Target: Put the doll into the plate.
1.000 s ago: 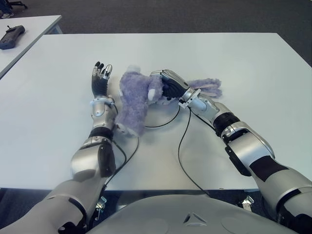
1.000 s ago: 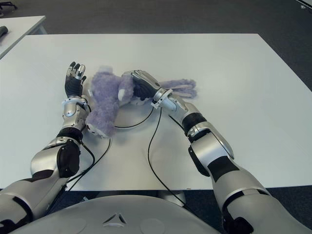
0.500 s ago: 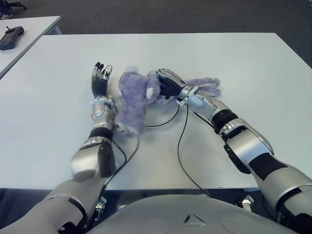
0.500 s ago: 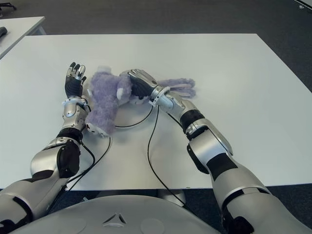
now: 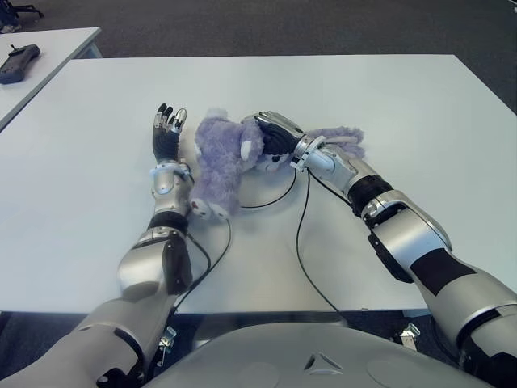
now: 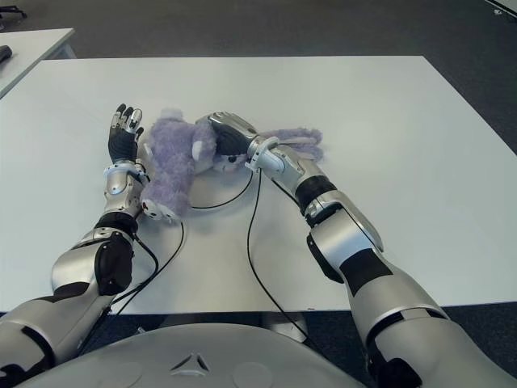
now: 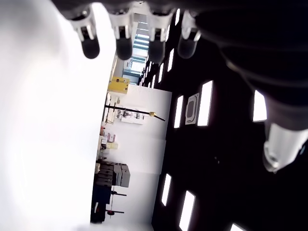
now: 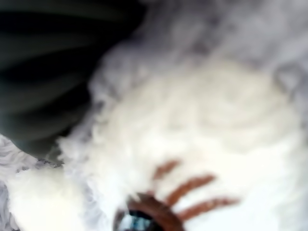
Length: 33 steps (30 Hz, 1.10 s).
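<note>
A purple plush doll (image 5: 220, 158) with a white muzzle lies on the white table (image 5: 388, 97). Its long ears (image 5: 343, 139) trail to the right. My right hand (image 5: 273, 139) is curled over the doll's head from the right, shut on it. In the right wrist view the white face fur (image 8: 192, 125) fills the picture, with dark fingers (image 8: 43, 72) pressed into it. My left hand (image 5: 167, 133) shows just left of the doll's body, fingers (image 7: 122, 29) straight and holding nothing. No plate shows in any view.
Two black cables (image 5: 299, 242) run across the table from the wrists toward the front edge. A second table (image 5: 56, 36) stands at the far left with a dark device (image 5: 19, 61) on it. Dark floor lies beyond both tables.
My right hand has barely moved, and the doll's body still lies beside the left forearm. The left hand has not moved.
</note>
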Available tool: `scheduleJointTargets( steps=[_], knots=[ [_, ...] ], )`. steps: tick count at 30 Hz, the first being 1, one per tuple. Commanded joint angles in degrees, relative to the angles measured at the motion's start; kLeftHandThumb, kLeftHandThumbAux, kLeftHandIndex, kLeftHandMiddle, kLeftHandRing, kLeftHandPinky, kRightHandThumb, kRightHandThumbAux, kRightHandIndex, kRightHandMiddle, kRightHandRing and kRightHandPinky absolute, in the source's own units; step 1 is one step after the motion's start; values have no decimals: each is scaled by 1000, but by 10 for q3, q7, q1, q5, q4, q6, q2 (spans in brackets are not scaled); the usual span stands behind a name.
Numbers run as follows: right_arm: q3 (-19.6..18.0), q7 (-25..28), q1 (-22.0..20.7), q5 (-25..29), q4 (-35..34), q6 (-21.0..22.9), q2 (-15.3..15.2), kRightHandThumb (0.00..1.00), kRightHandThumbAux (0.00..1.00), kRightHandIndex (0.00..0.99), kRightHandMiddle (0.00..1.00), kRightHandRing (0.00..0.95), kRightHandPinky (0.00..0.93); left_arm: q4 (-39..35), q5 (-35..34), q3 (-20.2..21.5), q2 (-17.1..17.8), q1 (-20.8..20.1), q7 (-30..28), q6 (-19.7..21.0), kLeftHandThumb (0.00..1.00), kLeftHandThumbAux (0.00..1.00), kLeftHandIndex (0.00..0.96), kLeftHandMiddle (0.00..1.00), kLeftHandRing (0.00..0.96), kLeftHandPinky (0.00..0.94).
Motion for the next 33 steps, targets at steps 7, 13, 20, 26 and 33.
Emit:
scheduleJointTargets(
  steps=[7, 13, 20, 26, 33],
  knots=[
    [69, 236, 104, -32, 25, 58, -44, 185, 661, 1, 72, 118, 166, 90, -11, 1, -66, 131, 2, 28, 0, 570, 27, 83, 55, 27],
    [97, 205, 131, -59, -26, 21, -77, 204, 597, 0, 0, 0, 0, 90, -11, 0, -66, 130, 4, 30, 0, 557, 25, 81, 51, 24],
    [114, 185, 143, -66, -56, 26, -94, 166, 527, 0, 0, 0, 0, 90, -14, 2, -64, 131, -3, 30, 0, 560, 29, 80, 49, 22],
    [121, 181, 141, -65, -72, 30, -104, 140, 479, 0, 0, 0, 0, 90, -12, 0, -66, 130, 1, 28, 0, 561, 27, 78, 48, 25],
    [129, 176, 143, -70, -87, 48, -108, 119, 441, 0, 0, 0, 0, 91, -13, 1, -66, 129, 3, 33, 0, 561, 31, 81, 50, 34]
  ],
)
